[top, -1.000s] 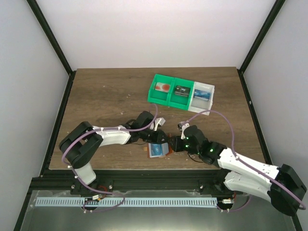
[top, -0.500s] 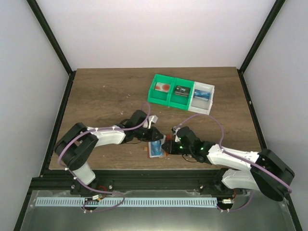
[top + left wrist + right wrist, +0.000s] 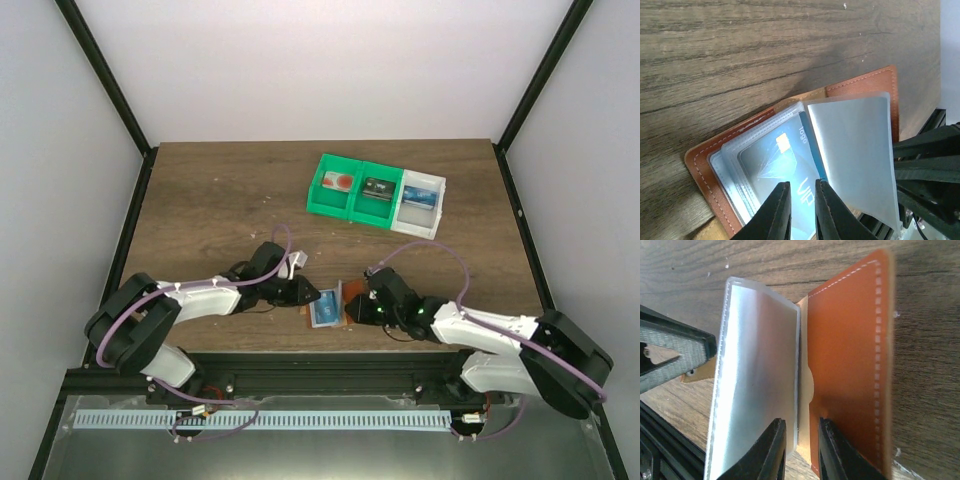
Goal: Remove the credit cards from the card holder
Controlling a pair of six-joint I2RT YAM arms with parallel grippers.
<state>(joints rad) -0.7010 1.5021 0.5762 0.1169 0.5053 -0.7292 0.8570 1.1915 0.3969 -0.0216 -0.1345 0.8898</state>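
Observation:
The reddish-brown card holder (image 3: pixel 338 292) lies open near the table's front edge; it also shows in the left wrist view (image 3: pixel 704 170) and the right wrist view (image 3: pixel 850 365). A blue card (image 3: pixel 771 167) sits in its clear inner pocket, also visible from above (image 3: pixel 324 313). A pale sleeve flap (image 3: pixel 855 150) stands lifted, also seen in the right wrist view (image 3: pixel 755 375). My right gripper (image 3: pixel 800 421) (image 3: pixel 356 308) is partly open at the holder's inner edge. My left gripper (image 3: pixel 801 184) (image 3: pixel 304 297) hovers over the blue card, jaws a narrow gap apart. A white card with a red mark (image 3: pixel 338 182) lies in the green bin.
A green bin (image 3: pixel 350 208) and a white bin (image 3: pixel 420 222) stand side by side at the back right, each holding cards. The table's front edge is just below the holder. Both arms meet at the holder from left and right.
My left gripper has drawn back to the left, to the holder's left side. My right gripper has closed in on the holder's right side, and the sleeve flap stands raised.

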